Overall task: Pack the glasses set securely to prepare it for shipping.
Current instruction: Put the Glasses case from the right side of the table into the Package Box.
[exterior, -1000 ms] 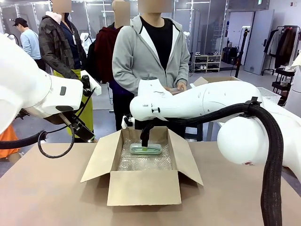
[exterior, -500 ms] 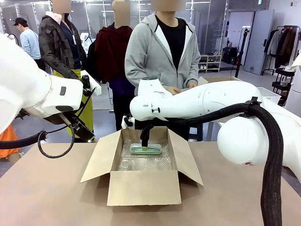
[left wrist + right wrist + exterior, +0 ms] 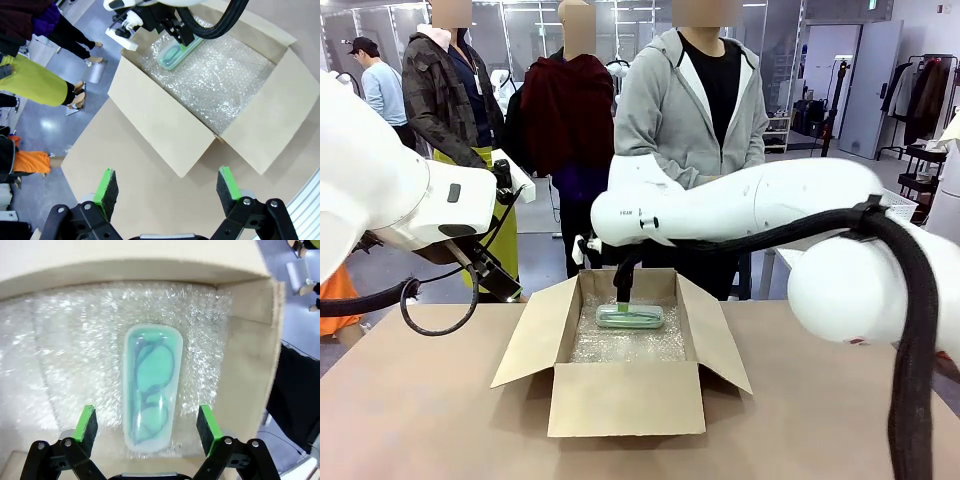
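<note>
Pale mint-green glasses case, darker blue-green frame outlines showing through its lid. Clear bubble wrap glints silver-white in a plain tan cardboard box on a light-brown bench. The left end effector and right end effector are black with bright green pads, on white arms. A grey hoodie over black.

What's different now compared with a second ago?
The right gripper, open, has lifted slightly above the mint-green case. The person in grey stepped toward picture right. The case, the box and the open left gripper stayed put.
</note>
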{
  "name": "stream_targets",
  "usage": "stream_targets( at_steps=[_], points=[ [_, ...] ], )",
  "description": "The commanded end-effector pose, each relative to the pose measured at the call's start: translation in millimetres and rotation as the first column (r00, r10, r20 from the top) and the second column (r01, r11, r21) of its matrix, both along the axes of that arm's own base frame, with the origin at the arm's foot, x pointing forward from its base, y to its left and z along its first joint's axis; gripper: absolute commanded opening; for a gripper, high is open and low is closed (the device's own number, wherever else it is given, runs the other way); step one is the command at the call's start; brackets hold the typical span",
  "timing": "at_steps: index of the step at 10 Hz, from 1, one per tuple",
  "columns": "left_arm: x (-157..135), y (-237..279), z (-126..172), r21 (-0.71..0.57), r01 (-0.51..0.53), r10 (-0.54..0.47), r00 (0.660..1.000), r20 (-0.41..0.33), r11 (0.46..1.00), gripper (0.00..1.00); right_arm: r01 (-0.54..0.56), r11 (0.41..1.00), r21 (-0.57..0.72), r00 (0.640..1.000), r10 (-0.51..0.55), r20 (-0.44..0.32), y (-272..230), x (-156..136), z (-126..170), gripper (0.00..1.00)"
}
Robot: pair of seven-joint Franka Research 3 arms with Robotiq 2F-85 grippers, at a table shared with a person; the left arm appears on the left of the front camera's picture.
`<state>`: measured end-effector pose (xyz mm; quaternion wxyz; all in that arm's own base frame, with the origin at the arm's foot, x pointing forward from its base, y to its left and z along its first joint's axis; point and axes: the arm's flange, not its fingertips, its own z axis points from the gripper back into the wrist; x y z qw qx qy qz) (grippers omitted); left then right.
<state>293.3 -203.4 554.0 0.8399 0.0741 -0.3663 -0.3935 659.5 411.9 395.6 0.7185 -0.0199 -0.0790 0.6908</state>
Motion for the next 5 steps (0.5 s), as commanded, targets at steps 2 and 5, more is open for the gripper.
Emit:
stream_targets(
  at_steps=[2, 5],
  points=[
    [0, 1, 1, 0.012, 0.011, -0.011, 1.000, 0.005, 1.000, 1.00, 0.054, 0.998, -0.028, 0.998, -0.053, 0.015, -21, -65, 50, 1.00],
    [0, 1, 1, 0.012, 0.011, -0.011, 1.000, 0.005, 1.000, 1.00, 0.148, 0.989, 0.008, 0.988, -0.148, 0.041, -57, -90, 90, 1.00]
  ],
)
